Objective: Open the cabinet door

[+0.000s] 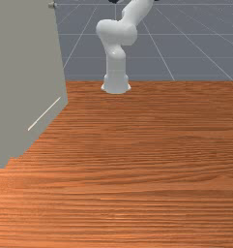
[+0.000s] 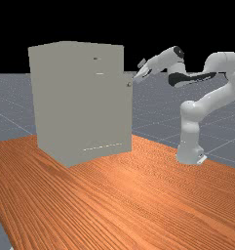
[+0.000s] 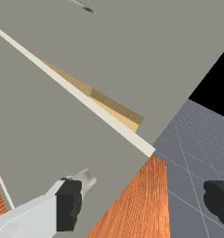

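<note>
In the far view my gripper (image 2: 139, 71) is just beyond the upper right corner of the cabinet door (image 2: 107, 110), near the door's round knob (image 2: 128, 84). The wrist view has the gripper (image 3: 143, 202) open, its fingers wide apart. One finger (image 3: 69, 204) overlaps the base of the knob (image 3: 88, 180); the other stands out past the door's edge. The door (image 3: 48, 121) is slightly ajar: behind its pale edge a narrow gap shows the tan interior (image 3: 118, 109). In the front view the knob (image 1: 52, 5) is at the top of the grey door (image 1: 26, 58).
The grey cabinet body (image 2: 48, 97) stands on the wooden table (image 2: 138, 195). Above the door is a small second handle (image 2: 95, 58), also in the wrist view as a thin handle (image 3: 88, 9). The arm's base (image 1: 116, 85) is at the table's back in the front view.
</note>
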`<move>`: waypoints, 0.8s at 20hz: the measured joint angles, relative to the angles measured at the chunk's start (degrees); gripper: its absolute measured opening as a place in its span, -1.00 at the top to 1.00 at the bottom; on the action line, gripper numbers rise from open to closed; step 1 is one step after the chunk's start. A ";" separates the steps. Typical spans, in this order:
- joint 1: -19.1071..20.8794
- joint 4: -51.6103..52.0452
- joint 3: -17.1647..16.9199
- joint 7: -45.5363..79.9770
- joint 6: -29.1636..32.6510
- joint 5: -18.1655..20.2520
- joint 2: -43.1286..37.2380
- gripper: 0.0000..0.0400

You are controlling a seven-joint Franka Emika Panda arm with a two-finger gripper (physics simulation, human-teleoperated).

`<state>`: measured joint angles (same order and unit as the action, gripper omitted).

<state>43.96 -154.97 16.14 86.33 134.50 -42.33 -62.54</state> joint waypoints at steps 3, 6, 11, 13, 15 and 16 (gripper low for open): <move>1.07 2.37 -5.38 -3.75 0.28 0.10 2.50 -1.00; 1.03 2.44 -5.61 -4.08 0.33 -0.01 2.68 -1.00; -3.26 1.64 -13.50 -9.77 5.26 2.09 2.50 -1.00; -5.33 1.19 -19.94 -14.34 7.90 3.01 2.37 -1.00; -7.23 -0.88 -25.39 -18.39 10.23 3.53 1.18 -1.00; -7.82 -2.82 -27.08 -19.69 10.85 3.57 0.37 -1.00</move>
<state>36.14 -157.79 -10.94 66.65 145.35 -38.76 -62.17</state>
